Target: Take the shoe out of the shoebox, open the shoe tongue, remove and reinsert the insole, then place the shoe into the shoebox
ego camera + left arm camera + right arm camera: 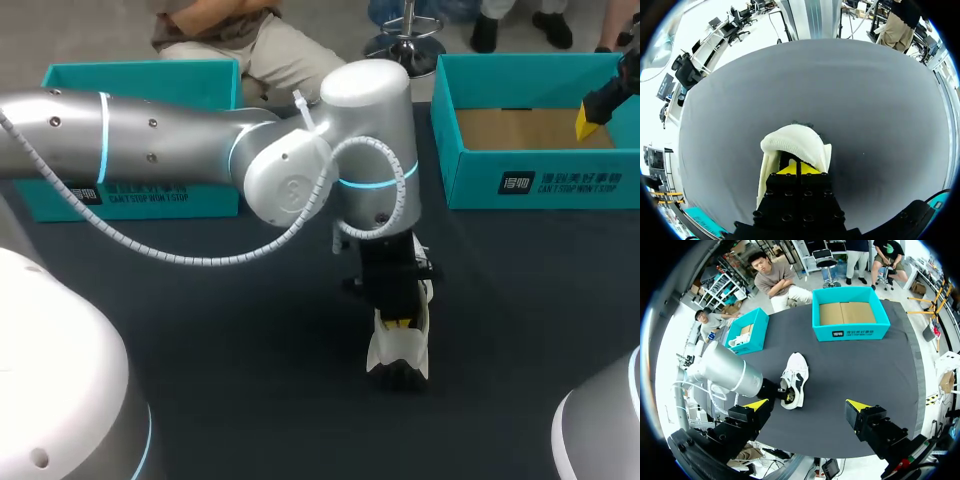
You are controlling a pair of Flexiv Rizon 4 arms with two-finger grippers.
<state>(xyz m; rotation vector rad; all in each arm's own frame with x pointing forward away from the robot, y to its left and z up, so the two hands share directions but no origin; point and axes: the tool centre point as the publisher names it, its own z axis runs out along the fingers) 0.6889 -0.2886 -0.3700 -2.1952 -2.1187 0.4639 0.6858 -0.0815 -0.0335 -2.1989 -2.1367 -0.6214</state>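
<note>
A white shoe with black trim (400, 350) (795, 377) lies on the dark table, toe toward the far teal shoebox (540, 175) (850, 332). That box is open, and only its cardboard floor shows inside. My left gripper (398, 323) (797, 169) comes down from above into the shoe's heel end. Its yellow tips are shut together just under a padded white part of the shoe (795, 145). Whether anything thin is pinched is hidden. My right gripper (807, 405) (590, 118) hangs open high above the table, over the right shoebox, holding nothing.
A second teal box (140, 75) (747, 330) stands at the back left with another white shoe inside. My left arm (300, 170) (725, 372) spans the left half of the table. Dark tabletop (520, 320) surrounds the shoe.
</note>
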